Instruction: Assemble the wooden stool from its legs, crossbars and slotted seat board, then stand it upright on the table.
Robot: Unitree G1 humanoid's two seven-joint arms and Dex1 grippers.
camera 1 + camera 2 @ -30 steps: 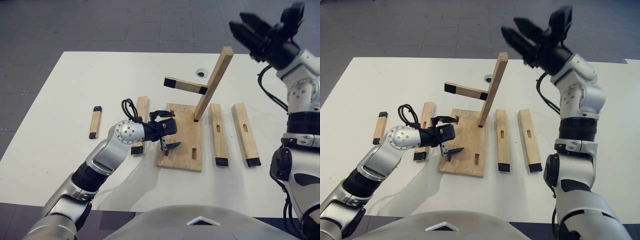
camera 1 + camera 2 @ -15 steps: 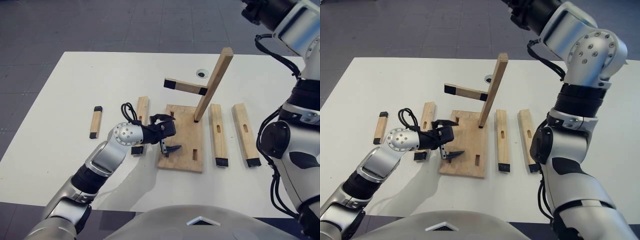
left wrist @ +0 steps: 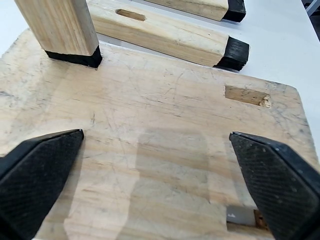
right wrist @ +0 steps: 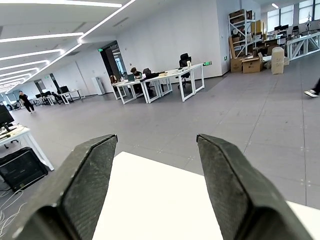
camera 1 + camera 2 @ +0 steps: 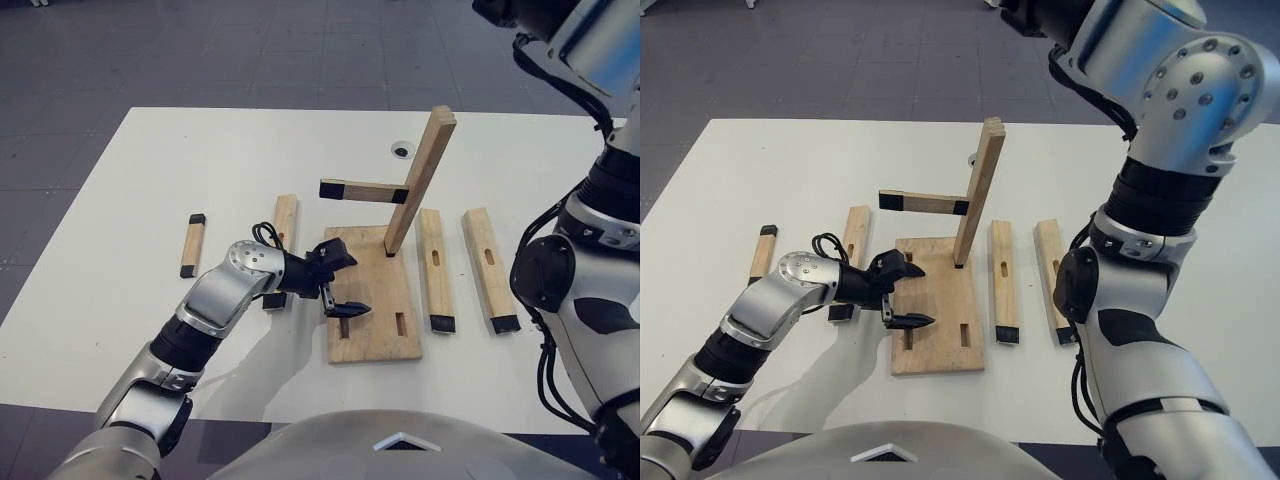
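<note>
Hovering over seat board (image 5: 385,320) left edge: left gripper (image 5: 350,282), fingers apart; one leg (image 5: 418,180) stands slotted in it, crossbar (image 5: 365,190) attached. Right gripper (image 4: 156,142) raised high; fingers apart.

The seat board (image 5: 375,280) is pale unfinished wood, matt, its grain scratched and scuffed. The leg (image 5: 420,170) standing in it, the crossbar (image 5: 370,190) and the loose legs (image 5: 432,265) beside the board are the same bare wood, tipped in matt black. The table (image 5: 110,300) under the board is smooth matt white. The left gripper (image 3: 156,134) over the board has black pads (image 3: 37,167) with fine cross-hatching.
</note>
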